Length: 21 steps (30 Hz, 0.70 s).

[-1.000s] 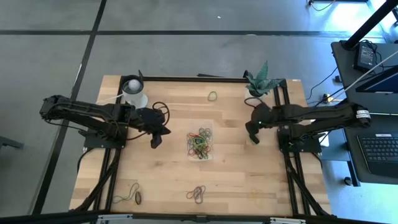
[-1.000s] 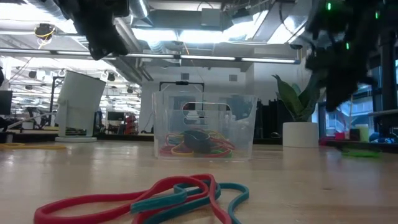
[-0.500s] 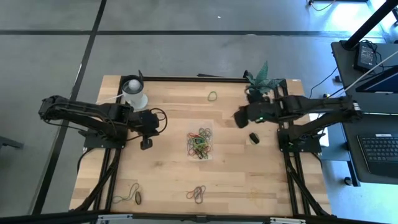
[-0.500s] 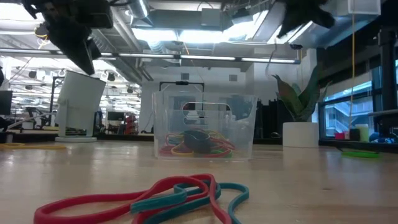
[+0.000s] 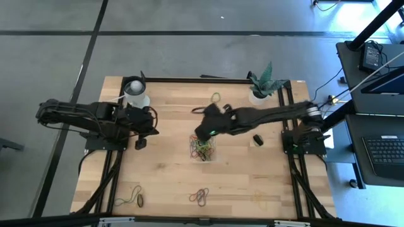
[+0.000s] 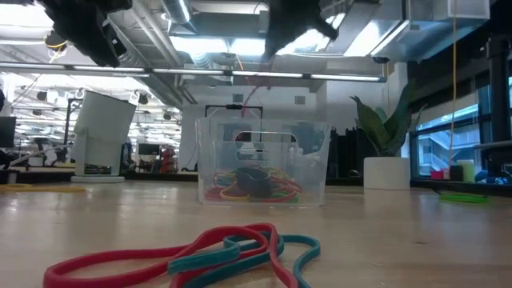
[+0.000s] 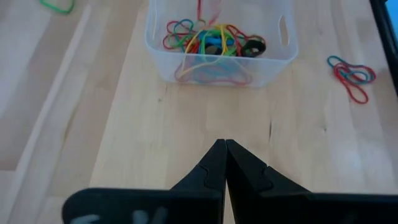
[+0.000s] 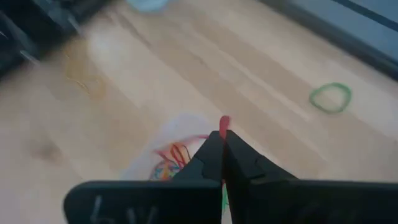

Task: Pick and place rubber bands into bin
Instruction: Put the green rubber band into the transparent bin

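In the high view the right gripper (image 5: 203,131) covers the bin's (image 5: 211,146) far end, so we cannot see the rubber bands (image 5: 202,150) under it. A red strip shows at its pinched tips in the right wrist view, but we cannot tell how much of that band (image 8: 223,123) there is. That whole view is smeared, and the bin there is only a pale patch. In the low view both arms are cut off by the top edge. The small dark object (image 5: 257,139) near the worktop's right edge is too small for us to identify.
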Motion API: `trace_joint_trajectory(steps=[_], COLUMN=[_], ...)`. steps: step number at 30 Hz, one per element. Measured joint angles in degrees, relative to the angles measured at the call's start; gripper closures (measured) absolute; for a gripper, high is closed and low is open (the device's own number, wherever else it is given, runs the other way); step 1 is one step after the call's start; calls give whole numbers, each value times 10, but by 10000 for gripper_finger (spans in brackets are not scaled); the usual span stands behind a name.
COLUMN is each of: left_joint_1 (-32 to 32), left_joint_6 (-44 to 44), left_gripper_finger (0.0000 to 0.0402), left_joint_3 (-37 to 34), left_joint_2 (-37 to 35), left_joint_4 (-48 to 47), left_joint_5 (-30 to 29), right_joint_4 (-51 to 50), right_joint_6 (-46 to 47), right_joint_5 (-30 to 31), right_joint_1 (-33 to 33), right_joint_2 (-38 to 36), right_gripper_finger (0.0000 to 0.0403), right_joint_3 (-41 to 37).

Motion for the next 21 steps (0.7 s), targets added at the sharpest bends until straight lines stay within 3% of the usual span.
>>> trace_joint_trajectory(steps=[9,15,21], left_joint_1=[0,0,0], left_joint_6=[-4,-6,-11], left_gripper_finger=[398,398,398], left_joint_3=[0,0,0], left_joint_2=[-17,-17,-17], left_joint_4=[-1,-1,1], left_joint_5=[27,32,20], right_joint_4=[0,5,-10], right_joint_6=[49,97,121], right_joint_5=[-34,-109,-116], right_joint_1=[-9,-9,-9], right_joint_2=[121,156,154], right_gripper_finger=[395,351,294], right_joint_3=[8,9,9])
